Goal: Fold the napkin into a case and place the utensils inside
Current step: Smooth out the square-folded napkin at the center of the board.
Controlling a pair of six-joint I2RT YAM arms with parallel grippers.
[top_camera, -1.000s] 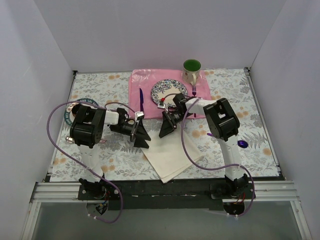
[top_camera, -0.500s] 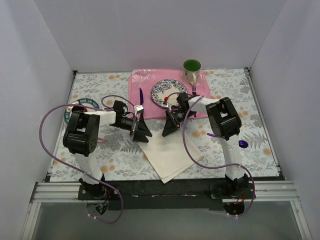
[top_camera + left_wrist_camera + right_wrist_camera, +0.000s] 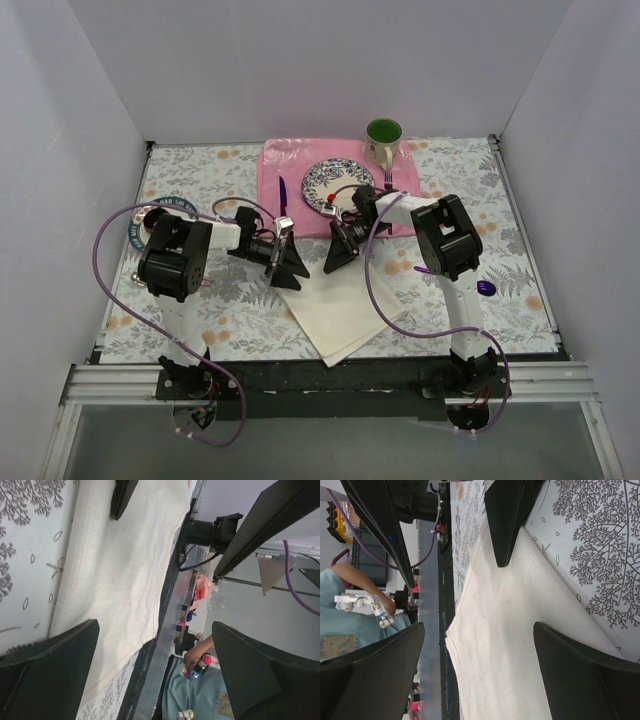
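Napkin [image 3: 345, 315] lies flat on the floral table [image 3: 240, 320], just on the near side of the placemat [image 3: 300, 165]. It sits diamond-wise to the placemat, with one corner aimed away from it and reaching the black front edge. Its far corner is tucked under the grippers. From above the outline is close to square, so no clear long axis. It is plain cream-white with a fine weave and no pattern. Left wrist view shows a stitched hem on one side of the napkin [image 3: 115, 580] and a rounded, fold-like edge on the other. Right wrist view shows the same cloth [image 3: 510, 645], smooth, with no big wrinkles.

Spoon [image 3: 485, 288] is near-right of the placemat and well apart from the napkin. Only its purple bowl and the end of its handle show, so I can tell that the bowl points right and the handle left.

Left gripper [image 3: 288, 270] is low over the napkin's left-far edge, just off the placemat's near-left corner, jaws spread wide and holding nothing. Its own camera shows the gripper [image 3: 155, 630] with cloth between the tips.

Right gripper [image 3: 335, 258] faces it at the placemat's near edge, also spread wide and empty. In its own view [image 3: 479, 630] the napkin lies below it.

On the placemat are a dark knife [image 3: 282, 198] on the left, a patterned plate [image 3: 328, 180] in the middle and a fork [image 3: 388, 185] on the right. A green mug [image 3: 383, 140] stands at the far-right corner.
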